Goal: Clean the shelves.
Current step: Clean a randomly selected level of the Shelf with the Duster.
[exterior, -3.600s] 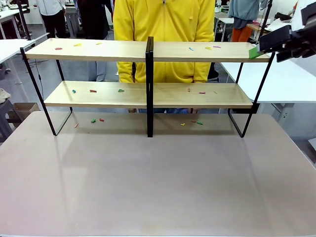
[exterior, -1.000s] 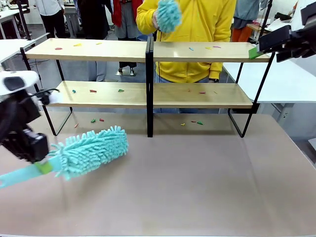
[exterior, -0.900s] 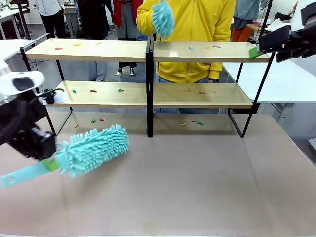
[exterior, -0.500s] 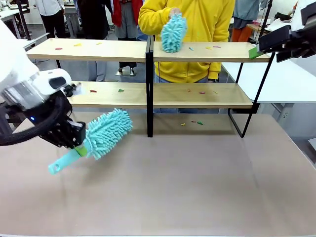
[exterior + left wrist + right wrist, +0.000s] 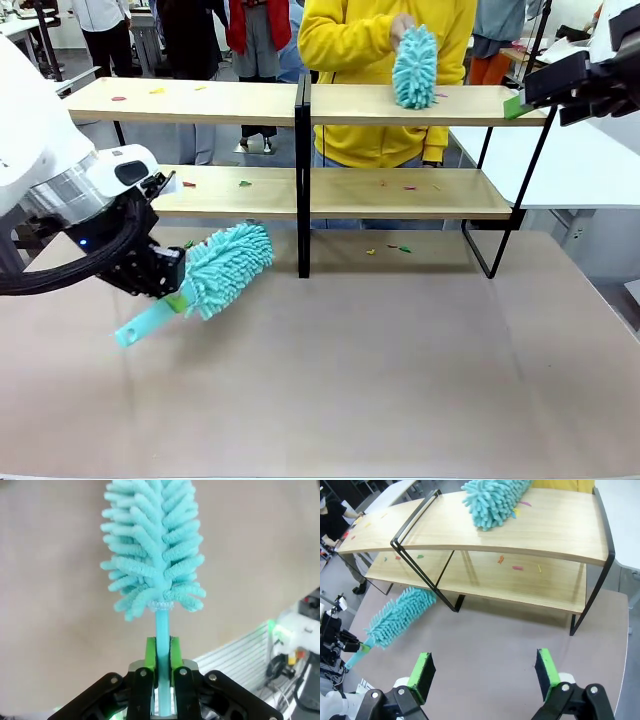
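As its left claw (image 5: 172,293) pinches the thin handle of a turquoise duster (image 5: 228,268) just behind the head, the robot holds the fluffy head low over the worktop (image 5: 400,380), angled up towards the left half of the shelves (image 5: 230,102). The two-tier rack stands at the far side of the worktop, between robot and person, with small coloured scraps (image 5: 245,183) dotted on both boards and on the worktop beneath. Right of the black centre post (image 5: 303,170), a person's hand (image 5: 400,25) rests a second duster (image 5: 415,68) on the upper board. At the rack's right end the right claw (image 5: 482,672) hangs spread wide and empty. The boards look stiff and smooth, and the frame is slender. The rack is probably light for its width and may slide under a hard sideways sweep. If it needs steadying, the end frame or the post offers a surer hold than a board edge. The soft head should give on contact.
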Robot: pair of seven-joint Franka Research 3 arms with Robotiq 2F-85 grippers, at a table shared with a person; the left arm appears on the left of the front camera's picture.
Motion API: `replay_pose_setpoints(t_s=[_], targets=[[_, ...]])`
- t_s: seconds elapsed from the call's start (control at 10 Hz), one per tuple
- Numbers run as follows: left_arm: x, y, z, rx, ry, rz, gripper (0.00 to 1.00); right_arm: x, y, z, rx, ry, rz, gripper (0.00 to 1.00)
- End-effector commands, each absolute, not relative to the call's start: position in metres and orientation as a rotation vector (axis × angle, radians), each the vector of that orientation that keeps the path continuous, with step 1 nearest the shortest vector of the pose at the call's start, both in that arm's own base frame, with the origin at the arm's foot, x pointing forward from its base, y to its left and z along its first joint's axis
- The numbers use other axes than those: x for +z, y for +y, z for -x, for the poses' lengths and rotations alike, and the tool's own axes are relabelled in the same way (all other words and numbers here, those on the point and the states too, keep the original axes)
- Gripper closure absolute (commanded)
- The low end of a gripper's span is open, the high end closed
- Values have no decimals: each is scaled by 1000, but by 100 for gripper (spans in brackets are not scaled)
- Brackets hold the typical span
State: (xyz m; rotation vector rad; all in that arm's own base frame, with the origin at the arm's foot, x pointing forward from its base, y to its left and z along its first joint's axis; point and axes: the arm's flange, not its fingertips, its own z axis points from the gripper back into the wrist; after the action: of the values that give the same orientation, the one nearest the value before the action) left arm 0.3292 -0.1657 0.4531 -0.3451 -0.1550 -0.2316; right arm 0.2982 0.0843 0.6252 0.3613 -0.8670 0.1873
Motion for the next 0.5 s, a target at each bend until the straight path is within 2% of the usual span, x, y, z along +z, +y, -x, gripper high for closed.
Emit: replay_pose_setpoints(t_s=[0.0, 0.1, 0.3, 0.4], targets=[[417, -187, -325, -156, -273, 359, 88, 626, 84, -299, 187, -868, -368, 0], [410, -190, -331, -89, -304, 353, 100, 626, 84, -299, 187, -868, -368, 0], [400, -199, -340, -64, -281, 323, 100, 626, 84, -299, 187, -868, -368, 0], [395, -203, -348, -18, -325, 317, 100, 626, 84, -299, 187, -868, -368, 0]])
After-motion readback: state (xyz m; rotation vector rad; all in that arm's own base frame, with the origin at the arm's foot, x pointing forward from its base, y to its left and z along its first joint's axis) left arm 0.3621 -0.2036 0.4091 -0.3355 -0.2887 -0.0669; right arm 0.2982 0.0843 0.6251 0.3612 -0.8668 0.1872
